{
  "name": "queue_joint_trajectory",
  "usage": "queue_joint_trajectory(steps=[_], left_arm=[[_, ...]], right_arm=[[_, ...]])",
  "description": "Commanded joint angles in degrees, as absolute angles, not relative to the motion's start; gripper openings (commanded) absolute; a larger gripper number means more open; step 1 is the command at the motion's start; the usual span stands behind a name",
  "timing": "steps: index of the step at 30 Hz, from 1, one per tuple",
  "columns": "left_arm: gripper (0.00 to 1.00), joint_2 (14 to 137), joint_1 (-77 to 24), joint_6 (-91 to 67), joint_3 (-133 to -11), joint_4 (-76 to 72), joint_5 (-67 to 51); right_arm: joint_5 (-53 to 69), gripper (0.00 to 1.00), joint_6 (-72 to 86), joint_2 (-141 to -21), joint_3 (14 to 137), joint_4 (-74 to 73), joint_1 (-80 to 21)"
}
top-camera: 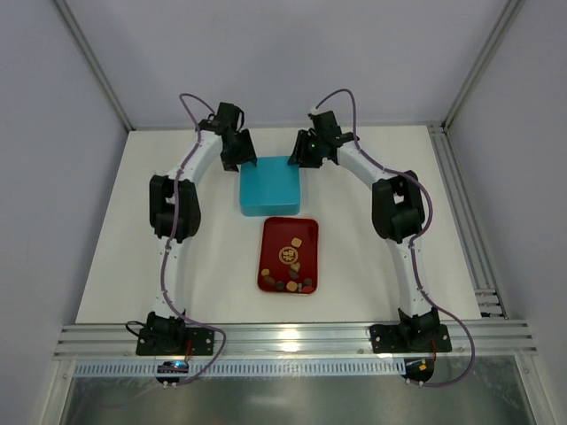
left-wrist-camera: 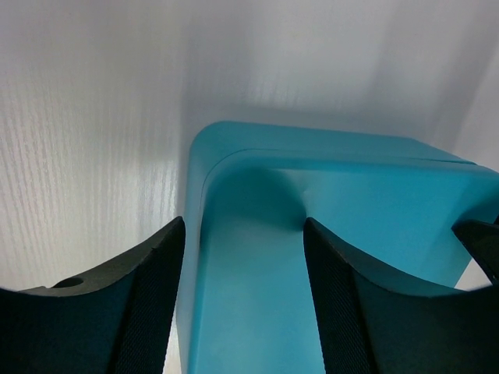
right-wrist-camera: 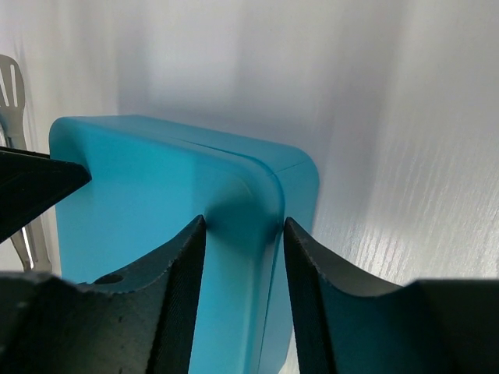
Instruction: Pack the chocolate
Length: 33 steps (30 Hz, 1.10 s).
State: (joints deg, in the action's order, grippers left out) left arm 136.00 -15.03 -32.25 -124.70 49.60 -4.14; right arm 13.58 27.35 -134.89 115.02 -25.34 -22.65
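A turquoise plastic box with rounded corners (top-camera: 270, 188) sits on the white surface (top-camera: 399, 248). A seam runs around the box just below its top, and the lid sits on.

Just on the near side of the box, toward the arm bases, lies a dark red rectangular tray (top-camera: 282, 230). Its short end is close to the box wall, though the overhead view does not show whether the two touch. The chocolate (top-camera: 291, 285) is all in this tray and none of it is in the box: small brown, tan and dark pieces, most gathered at the end of the tray farthest from the box, with a few lying singly nearer the box.

Both arms reach to the far side of the box. The left gripper (top-camera: 239, 158) is at the box's far left corner. In its wrist view (left-wrist-camera: 243, 222) the black jaws stand fairly wide astride that corner, one outside the box wall and the other over the lid. I cannot tell whether they press on it.

The right gripper (top-camera: 306, 155) is at the far right corner. In its wrist view (right-wrist-camera: 244, 222) the jaws are set narrower, with the rounded corner of the box (right-wrist-camera: 156, 179) filling the gap between them. Here too I cannot tell whether they are gripping or only close to it.
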Motion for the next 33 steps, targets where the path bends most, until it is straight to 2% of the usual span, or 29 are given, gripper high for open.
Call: queue_joint_trajectory(steps=[1,6,11,22,33], left_arm=[[0.62,143.79,-16.35,-27.25,-119.36,61.35,1.93],[0.65,144.49,-16.44,-26.19,-118.74,62.4,2.72],[0.65,146.42,-16.52,-25.14,-120.14,64.51,3.78],[0.57,152.14,-17.58,-23.38,-125.77,69.43,4.39],[0.51,155.21,-18.37,-23.03,-130.08,74.09,3.69]], right_arm=[[9.49,0.47,24.61,-138.86,112.23,-36.38,-23.82],[9.84,0.5,24.87,-141.59,117.41,-39.72,-23.82],[10.11,0.49,25.05,-144.49,123.3,-43.58,-24.08],[10.9,0.35,24.52,-148.44,130.59,-49.91,-24.52],[10.81,0.3,23.55,-150.29,134.21,-54.84,-25.4]])
